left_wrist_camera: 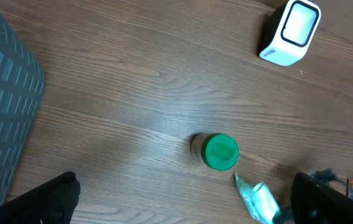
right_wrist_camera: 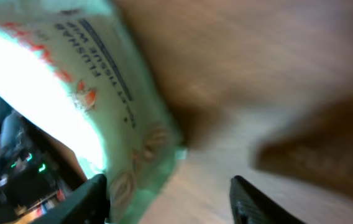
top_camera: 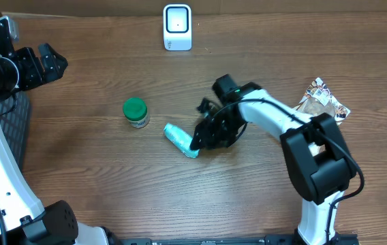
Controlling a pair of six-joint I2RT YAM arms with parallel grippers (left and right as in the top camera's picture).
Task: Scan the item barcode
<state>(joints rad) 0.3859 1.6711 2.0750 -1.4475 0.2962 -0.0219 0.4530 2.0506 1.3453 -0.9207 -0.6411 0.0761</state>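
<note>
Right jaws stood apart, gripping nothing, at the 4 o'clock end of the tissue pack (top_camera: 180,140), which lay tipped up on its edge with its long axis running 10-to-4 o'clock. Left jaws were wide open, well apart at 9 o'clock. Pack looked soft, pale green-white, printed; no barcode showed.

brown wood-grain table (top_camera: 98,184) under even light

On the table (top_camera: 91,177), a scanner (top_camera: 177,27) stands at top centre, a jar (top_camera: 135,112) just left of a tissue pack (top_camera: 178,139) mid-frame, a snack packet (top_camera: 324,101) far right.
</note>
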